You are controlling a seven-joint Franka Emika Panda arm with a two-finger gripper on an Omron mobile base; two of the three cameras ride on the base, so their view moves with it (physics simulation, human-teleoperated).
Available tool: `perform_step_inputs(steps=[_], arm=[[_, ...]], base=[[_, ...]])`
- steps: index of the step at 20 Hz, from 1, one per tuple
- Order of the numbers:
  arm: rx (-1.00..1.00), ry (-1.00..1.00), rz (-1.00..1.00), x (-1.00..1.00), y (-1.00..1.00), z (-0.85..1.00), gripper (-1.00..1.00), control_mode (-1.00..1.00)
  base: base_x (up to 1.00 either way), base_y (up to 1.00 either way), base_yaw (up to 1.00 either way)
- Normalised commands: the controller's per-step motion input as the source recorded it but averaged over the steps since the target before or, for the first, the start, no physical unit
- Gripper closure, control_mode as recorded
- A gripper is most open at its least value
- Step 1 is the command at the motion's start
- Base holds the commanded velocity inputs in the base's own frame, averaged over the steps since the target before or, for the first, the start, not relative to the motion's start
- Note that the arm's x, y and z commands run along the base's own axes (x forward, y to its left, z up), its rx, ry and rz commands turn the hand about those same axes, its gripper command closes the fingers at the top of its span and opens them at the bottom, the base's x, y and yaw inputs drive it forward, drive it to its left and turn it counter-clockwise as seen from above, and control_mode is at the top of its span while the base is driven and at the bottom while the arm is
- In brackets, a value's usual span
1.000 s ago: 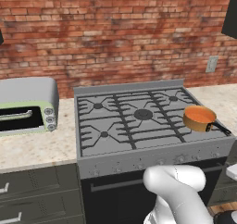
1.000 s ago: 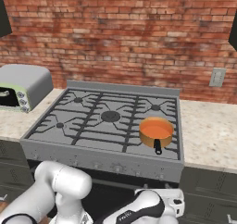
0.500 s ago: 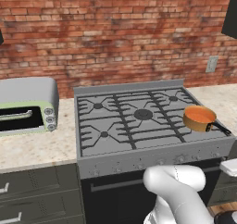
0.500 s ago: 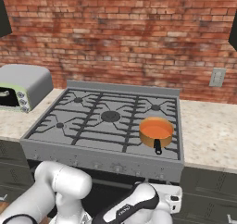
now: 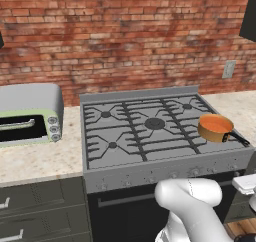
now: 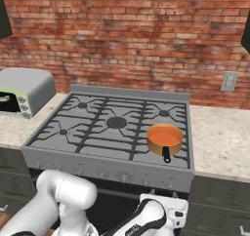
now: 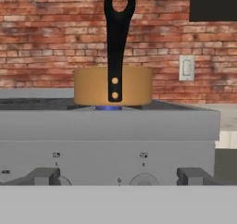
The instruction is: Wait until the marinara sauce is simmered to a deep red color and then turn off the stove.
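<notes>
The stove (image 5: 150, 131) is a grey steel gas range with dark grates and a row of knobs on its front. On its front right burner sits a small copper saucepan (image 6: 164, 140) holding smooth orange marinara sauce (image 6: 164, 132); its dark handle (image 6: 167, 155) points toward me. In the hand view the saucepan (image 7: 92, 86) stands at eye level with a blue flame (image 7: 109, 108) under it. My gripper (image 7: 119, 177) is open and empty, low in front of the stove's knob panel, with a knob (image 7: 144, 179) just right of its centre. The white hand (image 6: 168, 213) hangs below the stove's front edge.
A grey-and-green toaster oven (image 5: 27, 115) stands on the counter left of the stove. Beige counter (image 6: 217, 142) runs to the right, with a wall outlet (image 6: 228, 81) on the brick wall. Dark cabinet drawers (image 5: 40, 211) lie below the counter. The black oven door (image 5: 125, 216) is behind my arm.
The hand has shifted a little to the left below the stove front. The sauce keeps the same orange colour and the saucepan has not moved.
</notes>
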Motion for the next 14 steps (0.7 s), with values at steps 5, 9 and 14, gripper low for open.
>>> perform_step_inputs(steps=[5,9,14], arm=[[0.0,-0.11,0.0,0.0,-0.01,-0.2,-1.0,-1.0],[0.0,-0.15,0.0,0.0,-0.04,-0.11,-1.0,-1.0],[0.0,-0.09,0.0,0.02,-0.05,-0.05,-1.0,-1.0]], base=[[0.0,0.0,0.0],[0.0,0.0,0.0],[0.0,0.0,0.0]])
